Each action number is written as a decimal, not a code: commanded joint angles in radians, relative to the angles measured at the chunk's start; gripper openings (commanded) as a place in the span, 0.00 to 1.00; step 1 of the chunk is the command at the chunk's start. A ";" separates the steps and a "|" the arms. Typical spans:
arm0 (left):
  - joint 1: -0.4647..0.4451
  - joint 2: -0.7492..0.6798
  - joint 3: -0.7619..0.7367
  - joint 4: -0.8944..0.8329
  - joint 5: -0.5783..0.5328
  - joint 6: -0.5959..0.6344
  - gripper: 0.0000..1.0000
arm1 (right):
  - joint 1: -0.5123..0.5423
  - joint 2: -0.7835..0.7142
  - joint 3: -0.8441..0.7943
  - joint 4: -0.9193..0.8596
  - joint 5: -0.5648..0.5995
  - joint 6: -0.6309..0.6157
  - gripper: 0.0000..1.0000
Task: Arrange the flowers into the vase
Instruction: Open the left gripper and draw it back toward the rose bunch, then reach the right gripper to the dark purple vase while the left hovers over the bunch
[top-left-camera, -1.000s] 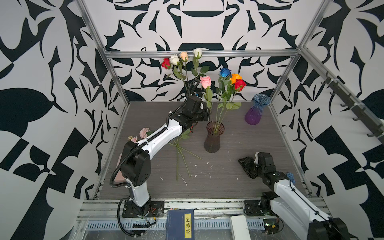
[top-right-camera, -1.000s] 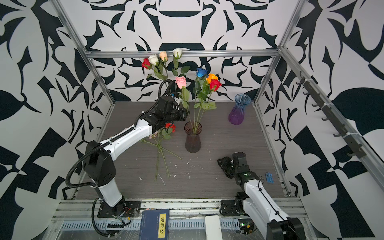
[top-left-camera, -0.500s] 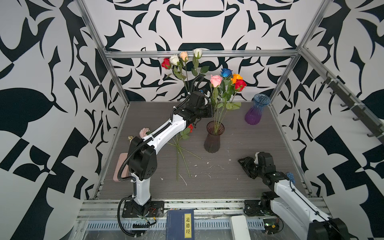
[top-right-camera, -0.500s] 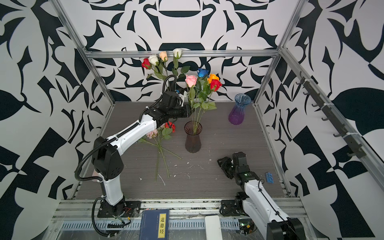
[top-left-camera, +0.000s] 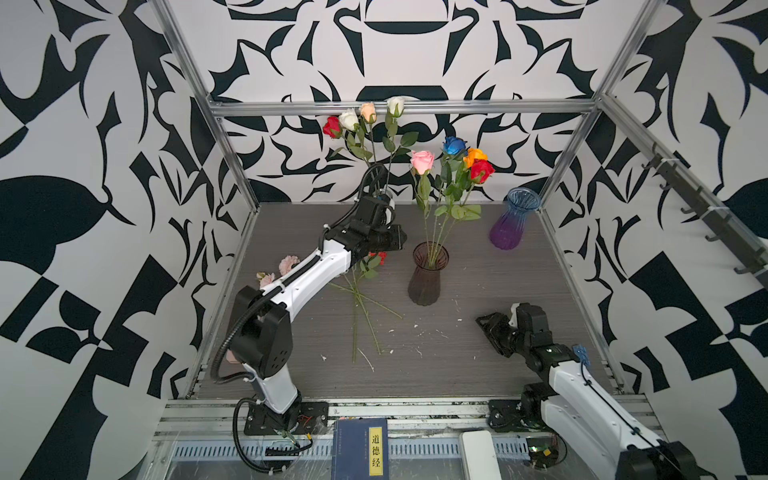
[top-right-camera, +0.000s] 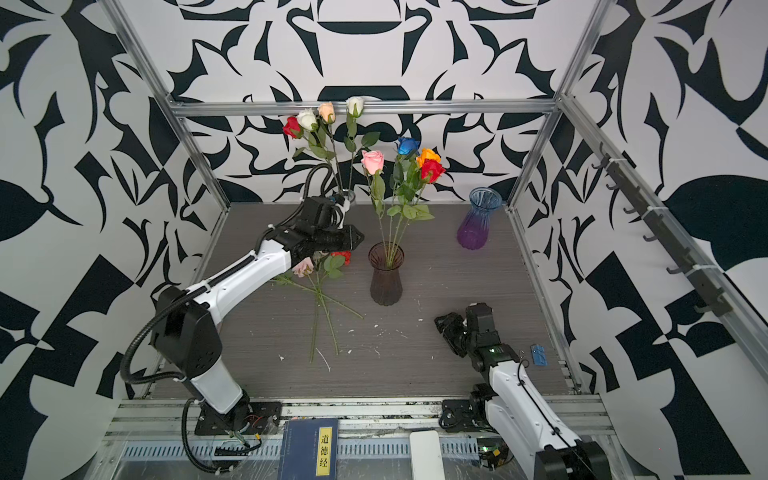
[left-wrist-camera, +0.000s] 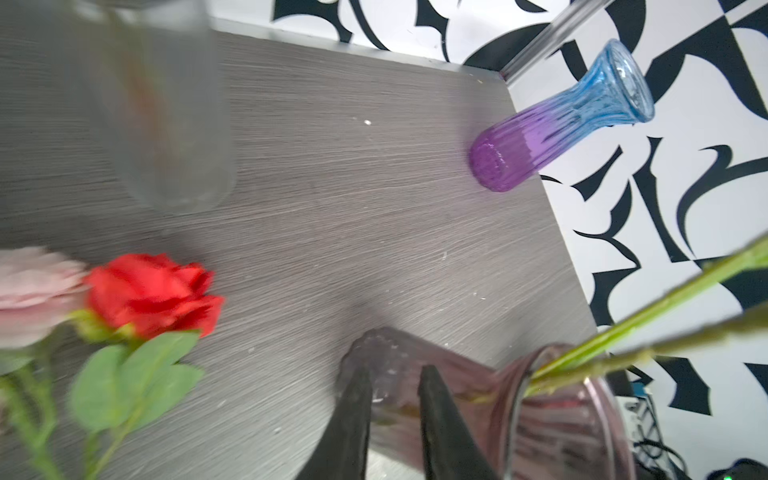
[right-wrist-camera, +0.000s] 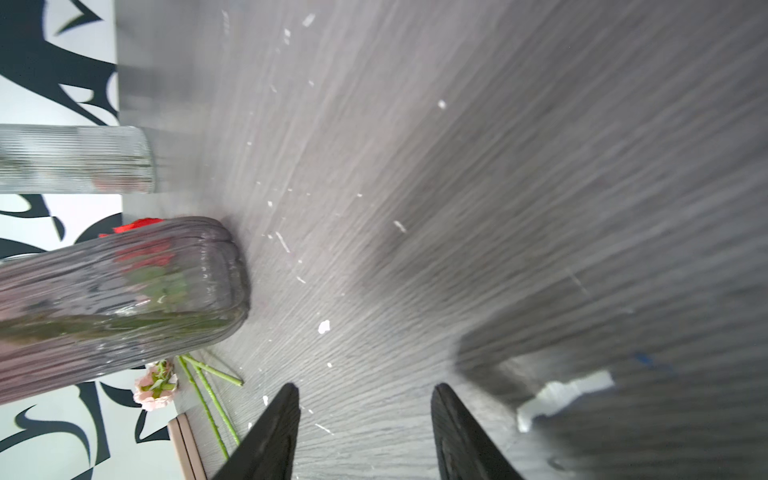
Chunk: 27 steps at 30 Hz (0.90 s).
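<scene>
Four flowers, a pink rose (top-left-camera: 422, 161), a blue rose (top-left-camera: 454, 145), an orange rose (top-left-camera: 475, 156) and a red rose (top-left-camera: 482, 170), are standing with their stems in the dark vase (top-left-camera: 428, 278) at the centre of both top views, their blooms rising toward the upper middle of the frame. Behind them, a back bunch of roses (top-left-camera: 361, 120) in red, white and peach is standing in a clear vase (top-left-camera: 384, 193) that is mostly hiding behind the left arm. A fallen red rose (top-left-camera: 380, 257) and frilly pink blooms (top-left-camera: 288, 264) are lying on the grey desk (top-left-camera: 457, 374) left of the dark vase, their green stems (top-left-camera: 361, 307) crossing and running toward the lower middle of the frame.

The left tool (top-left-camera: 399, 241) is hovering near the dark vase, to its left and above the fallen red rose; its black fingers (left-wrist-camera: 353, 415) are sitting slightly parted, gripping nothing. The right tool (top-left-camera: 484, 322) is sitting low over the desk at the lower right, well apart from the flowers, its fingers (right-wrist-camera: 274, 432) spread wide and empty.

A blue-and-purple vase (top-left-camera: 509, 224) is standing upright at the desk's right rear corner. A blue book (top-left-camera: 360, 449) is lying at the bottom edge.
</scene>
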 joint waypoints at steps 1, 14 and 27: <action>-0.004 -0.108 -0.066 0.001 0.006 0.023 0.30 | -0.003 -0.021 -0.011 0.006 0.013 -0.009 0.55; -0.029 -0.371 -0.392 0.112 0.150 -0.223 0.40 | -0.003 0.003 -0.010 0.018 0.005 -0.016 0.54; -0.028 -0.586 -0.415 0.005 0.105 -0.197 0.43 | 0.402 0.053 0.445 -0.237 0.337 0.094 0.52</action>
